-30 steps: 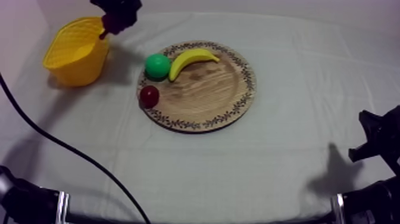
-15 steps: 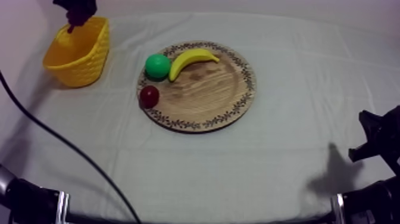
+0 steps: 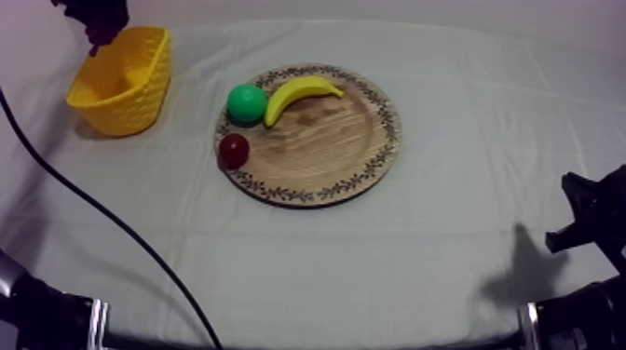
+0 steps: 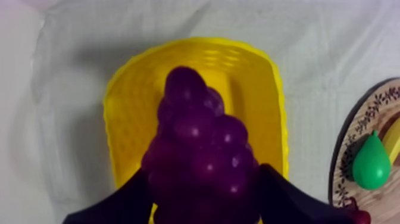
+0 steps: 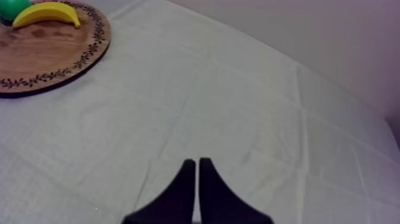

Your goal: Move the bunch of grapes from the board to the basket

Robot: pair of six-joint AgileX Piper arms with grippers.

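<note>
My left gripper point(image 4: 202, 205) gripped the bunch of grapes point(image 4: 199, 140), already off the wooden board point(image 3: 317, 130), above the yellow basket point(image 3: 121, 79) at upper left. Lowering and release remained; my right gripper point(image 5: 197, 164) lay closed, empty.

A table point(image 3: 373, 312) under a grey-white cloth point(image 3: 484, 140) fills the top view; faint fold creases cross the cloth from 9 to 3 and from 12 to 6; a soft shadow lies on it at 5, another at 9. A plain pale wall point(image 5: 309, 30) with a violet cast rises past the far edge at 12 and at 10; the light is even and muted.
</note>
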